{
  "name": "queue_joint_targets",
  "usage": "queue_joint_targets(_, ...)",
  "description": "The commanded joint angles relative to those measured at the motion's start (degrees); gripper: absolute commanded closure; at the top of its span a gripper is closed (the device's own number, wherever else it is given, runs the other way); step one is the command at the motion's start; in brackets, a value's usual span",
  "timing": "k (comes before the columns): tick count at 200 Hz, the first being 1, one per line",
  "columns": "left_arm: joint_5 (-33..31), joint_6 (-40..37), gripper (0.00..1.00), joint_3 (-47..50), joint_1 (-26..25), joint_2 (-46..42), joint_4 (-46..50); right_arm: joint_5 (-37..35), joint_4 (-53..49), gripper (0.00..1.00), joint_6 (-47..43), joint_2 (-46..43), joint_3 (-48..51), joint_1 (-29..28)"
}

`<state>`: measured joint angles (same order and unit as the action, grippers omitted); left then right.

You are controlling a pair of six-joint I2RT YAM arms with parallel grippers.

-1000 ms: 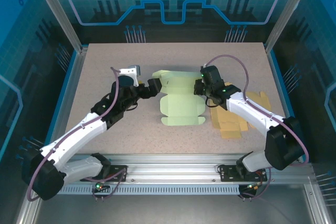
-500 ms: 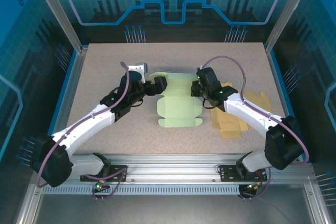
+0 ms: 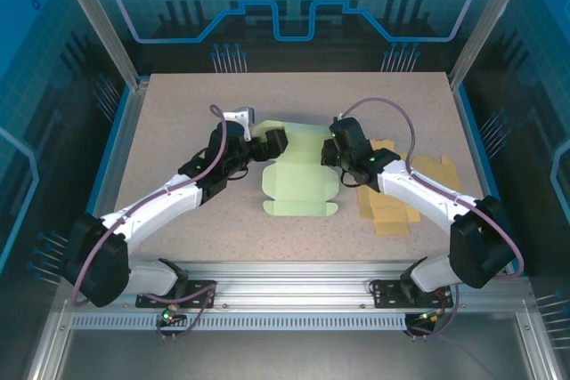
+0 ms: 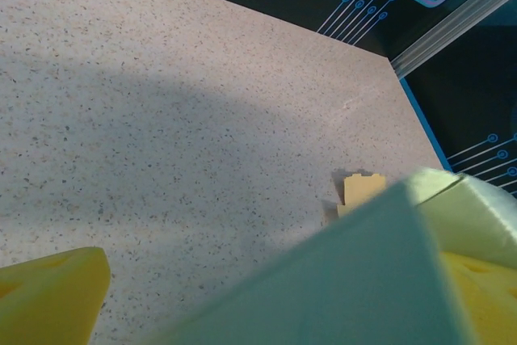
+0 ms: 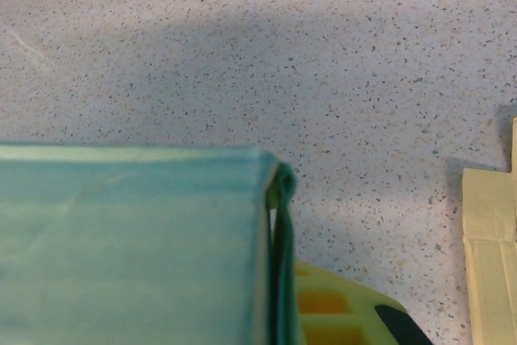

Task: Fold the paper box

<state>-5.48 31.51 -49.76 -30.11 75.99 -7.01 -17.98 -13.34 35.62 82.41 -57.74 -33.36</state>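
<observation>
The paper box [image 3: 301,180], a pale green sheet partly folded, lies in the middle of the surface [image 3: 178,113] between the two arms. The right claw [image 3: 330,150] is clenched at its far right corner, seemingly pinching a raised side flap to keep it upright and steady the sheet. The left claw [image 3: 270,142] is released wide at the far left corner, its fingers [image 4: 48,292] either side of the opposite flap, likely ready to close. A tan cardboard sheet [image 3: 392,206] lies just beside, unused.
</observation>
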Motion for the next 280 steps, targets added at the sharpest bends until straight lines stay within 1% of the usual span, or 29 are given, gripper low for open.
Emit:
queue_joint_targets(1, 0.41, 0.94, 0.01, 2.66, 0.05, -0.92, -3.02, -0.97, 0.90, 1.00, 1.79, -0.40, 0.35, -2.00)
queue_joint_targets(29, -4.70, 1.00, 0.01, 7.29, -0.02, -6.55, -0.42, -3.37, 0.31, 1.00, 2.90, -0.47, 1.47, -2.05)
queue_joint_targets(48, -6.67, 1.66, 0.01, 10.90, 0.02, -11.55, 1.97, -4.08, 1.00, 1.00, 3.31, -0.32, 2.26, -2.06)
queue_joint_targets(94, -6.02, 5.10, 0.01, 17.65, -0.03, -23.60, 7.45, -4.96, 1.47, 1.00, 3.15, 0.30, 2.10, -2.15)
queue_joint_targets(109, -4.17, 6.82, 0.09, 19.36, 0.01, -25.23, 7.00, -4.88, 1.89, 1.00, 3.25, 0.38, 2.15, -2.15)
queue_joint_targets(126, -0.98, 8.25, 0.19, 20.75, 0.00, -24.73, 4.28, -4.71, 2.39, 1.00, 3.32, 0.38, 2.30, -2.31)
queue_joint_targets(147, 2.51, 9.68, 0.31, 21.60, -0.11, -22.05, -0.68, -4.61, 2.44, 1.00, 3.41, 0.47, 2.34, -2.54)
queue_joint_targets(162, 4.16, 10.12, 0.34, 21.57, -0.38, -19.76, -4.28, -4.70, 2.36, 1.00, 3.48, 0.48, 2.36, -2.82)
queue_joint_targets(193, 4.49, 9.41, 0.40, 20.33, -1.83, -15.37, -9.76, -4.86, 2.09, 1.00, 3.53, 0.56, 2.18, -3.33)
queue_joint_targets(220, 3.53, 7.58, 0.43, 18.36, -2.15, -12.66, -10.67, -4.93, 1.83, 1.00, 3.58, 0.43, 2.22, -3.76)
queue_joint_targets(236, 3.29, 6.77, 0.49, 17.48, -2.14, -11.75, -11.59, -4.84, 1.83, 1.00, 3.66, 0.23, 2.25, -3.84)
queue_joint_targets(265, 4.67, 6.55, 0.58, 16.01, -2.61, -9.95, -14.01, -4.70, 2.10, 1.00, 3.63, 0.63, 2.21, -4.18)
queue_joint_targets(280, 5.36, 6.14, 0.60, 15.25, -3.19, -8.92, -15.13, -4.44, 2.23, 1.00, 3.85, 1.19, 1.99, -4.35)
